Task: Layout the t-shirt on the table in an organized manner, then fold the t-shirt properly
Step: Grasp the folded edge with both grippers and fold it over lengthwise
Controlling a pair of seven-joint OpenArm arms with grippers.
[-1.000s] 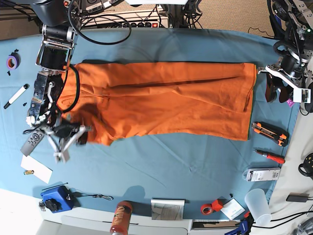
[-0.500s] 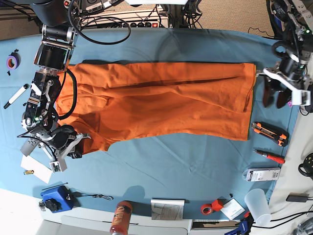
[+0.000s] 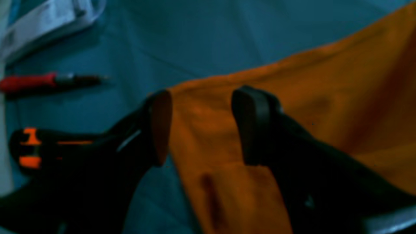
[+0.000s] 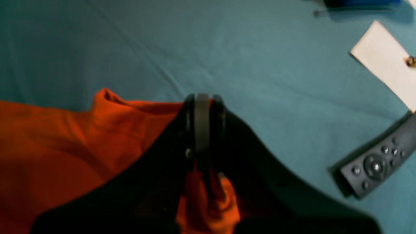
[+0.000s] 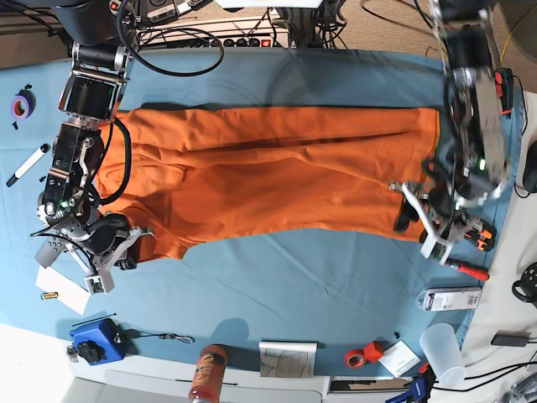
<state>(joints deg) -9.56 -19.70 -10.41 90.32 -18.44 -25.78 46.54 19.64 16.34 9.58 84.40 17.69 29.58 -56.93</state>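
Teal table (image 5: 277, 277) carrying t-shirt (image 5: 277, 172) lying left-right; right gripper (image 4: 203, 107) clenching its corner, left gripper (image 3: 201, 126) spreading released.

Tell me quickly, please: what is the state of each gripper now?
Left gripper: open, jaws standing over the corner of the t-shirt, nothing held.
Right gripper: shut on the t-shirt.

I work in what looks like a robotics lab or workshop. My table (image 5: 277, 285) is draped in teal cloth, and its edges are crowded with bench clutter: a screwdriver (image 5: 463, 268), a utility knife (image 5: 462, 229), tape rolls (image 5: 364, 353), a marker (image 5: 28, 164), a remote (image 4: 373, 167). Behind it, cables and a power strip (image 5: 239, 39) tangle on the floor.
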